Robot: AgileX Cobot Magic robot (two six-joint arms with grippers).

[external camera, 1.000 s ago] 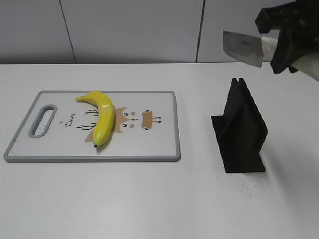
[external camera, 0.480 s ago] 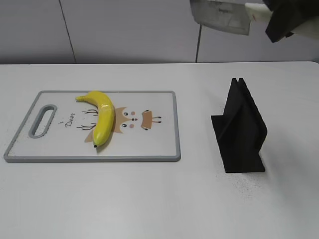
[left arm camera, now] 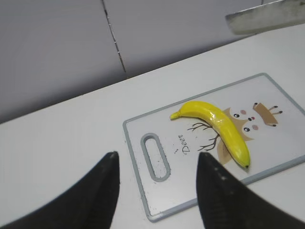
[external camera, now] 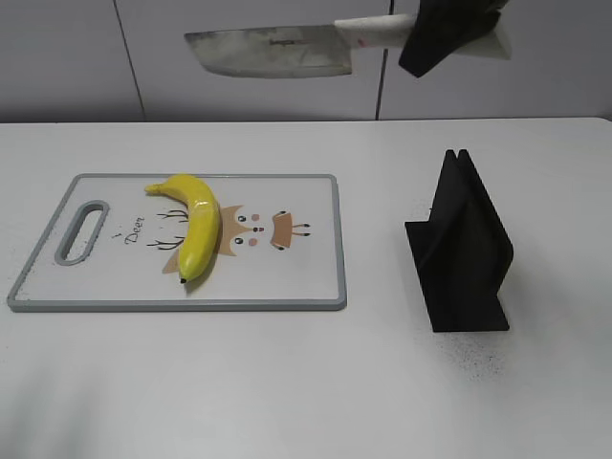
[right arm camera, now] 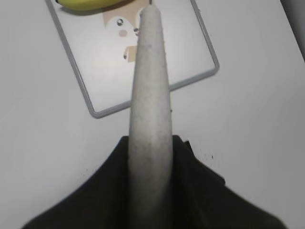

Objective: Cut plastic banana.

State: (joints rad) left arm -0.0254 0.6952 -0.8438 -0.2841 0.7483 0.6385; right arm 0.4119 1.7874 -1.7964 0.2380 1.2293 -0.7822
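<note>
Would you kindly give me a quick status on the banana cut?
Right gripper holding cleaver aloft. Left gripper open, empty. Plastic banana uncut on cutting board. Path clear.

Left wrist view: left gripper (left arm camera: 157,188) spread open above the tabletop (left arm camera: 57,138)
Plastic banana (left arm camera: 217,125) lies diagonally on the cutting board (left arm camera: 200,186), over the deer print, stem toward the wall, dark tip toward the near edge. Board's handle slot (left arm camera: 156,156) sits between the black fingers (left arm camera: 217,195). Cleaver blade (left arm camera: 267,16) shows at top right, well above the board
</note>
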